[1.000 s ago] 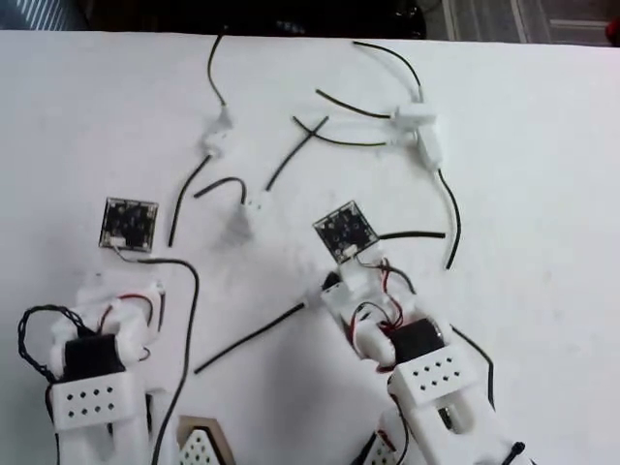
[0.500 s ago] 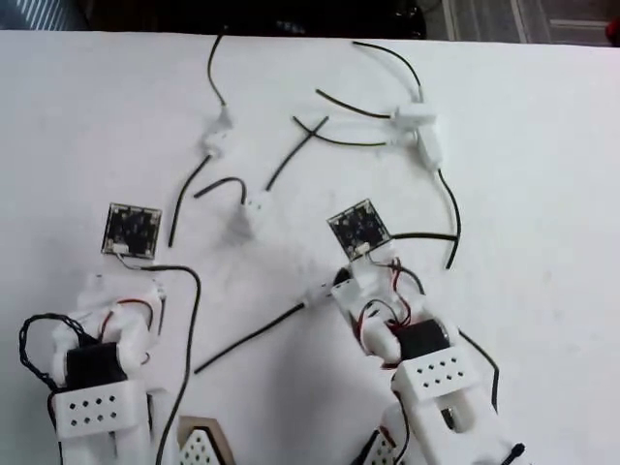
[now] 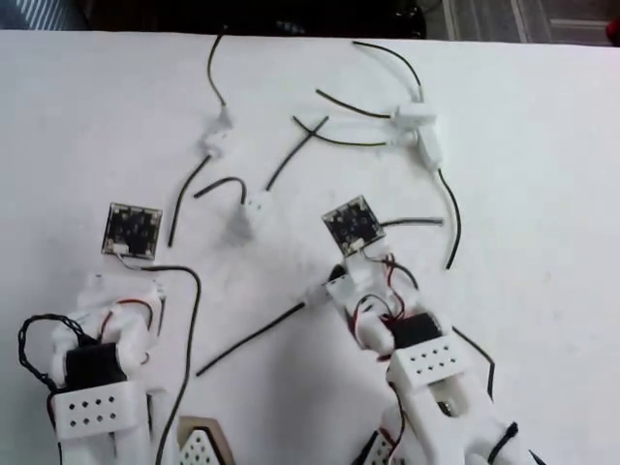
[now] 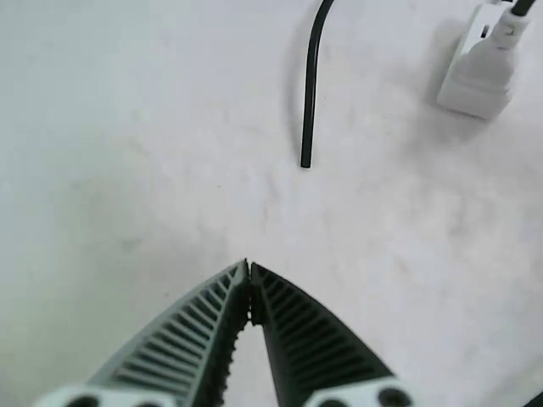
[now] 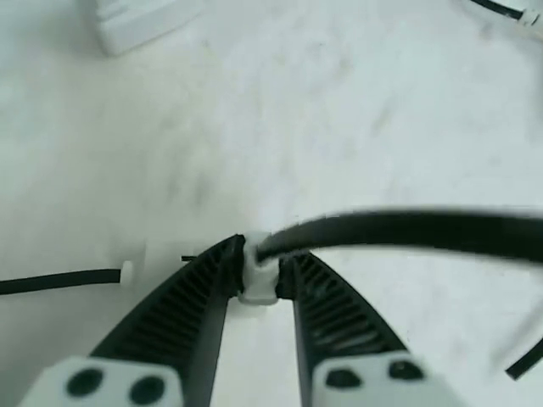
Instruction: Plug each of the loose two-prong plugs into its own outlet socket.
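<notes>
My right gripper [image 5: 257, 280] is shut on a small white two-prong plug [image 5: 257, 275], just above the table. Its black cord [image 5: 407, 231] runs off sideways; in the high view this cord [image 3: 412, 223] sticks out to the right of the right arm's camera board [image 3: 351, 225]. A white socket block [image 5: 144, 17] lies farther ahead, the same block [image 3: 254, 205] at table centre. My left gripper [image 4: 249, 275] is shut on nothing, low over bare table. Beyond it lie a loose black cord end [image 4: 305, 157] and a white socket with a plug in it [image 4: 484, 68].
A second cord with a white tip [image 3: 312, 294] lies just left of the right arm, trailing toward the front. More white connectors [image 3: 215, 136] [image 3: 421, 131] with black cords lie across the back of the table. The left arm [image 3: 92, 373] stands at the front left.
The right arm swung slightly right, then back left and forward, carrying the plug and its cord along. The left arm drew back a little and then kept still.
</notes>
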Robot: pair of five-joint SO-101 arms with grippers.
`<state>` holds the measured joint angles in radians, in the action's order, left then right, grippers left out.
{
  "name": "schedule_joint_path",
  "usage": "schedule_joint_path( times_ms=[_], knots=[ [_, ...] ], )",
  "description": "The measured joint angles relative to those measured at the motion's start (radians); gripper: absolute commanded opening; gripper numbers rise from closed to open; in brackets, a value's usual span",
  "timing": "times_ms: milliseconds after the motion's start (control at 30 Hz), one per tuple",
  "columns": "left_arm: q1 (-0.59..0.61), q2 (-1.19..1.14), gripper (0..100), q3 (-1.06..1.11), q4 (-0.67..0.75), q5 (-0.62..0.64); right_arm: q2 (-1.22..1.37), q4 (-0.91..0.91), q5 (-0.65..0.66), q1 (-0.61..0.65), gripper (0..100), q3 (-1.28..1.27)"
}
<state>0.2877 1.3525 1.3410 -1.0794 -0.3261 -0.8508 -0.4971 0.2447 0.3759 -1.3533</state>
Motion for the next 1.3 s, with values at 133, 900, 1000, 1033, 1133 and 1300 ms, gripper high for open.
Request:
schedule_joint_path(
  times_ms=[133,900,1000,1033,1133,1300],
  knots=[
    [0.000,0.000,3,0.000,0.000,-0.003,0.044,0.018,-0.002,0.000,1.6,0.002],
    [0.000,0.000,3,0.008,0.000,-0.003,0.046,-0.084,-0.003,-0.002,1.6,0.049],
    [0.000,0.000,3,0.008,0.000,-0.003,0.061,-0.118,-0.034,0.006,1.6,0.071],
    [0.000,0.000,3,0.008,0.000,-0.003,0.063,-0.123,-0.043,0.005,1.6,0.074],
    [0.000,0.000,3,0.008,0.000,-0.003,0.071,-0.126,-0.051,0.005,1.6,0.075],
    [0.000,0.000,3,0.008,0.000,-0.003,0.069,-0.126,-0.051,0.005,1.6,0.054]
  ],
)
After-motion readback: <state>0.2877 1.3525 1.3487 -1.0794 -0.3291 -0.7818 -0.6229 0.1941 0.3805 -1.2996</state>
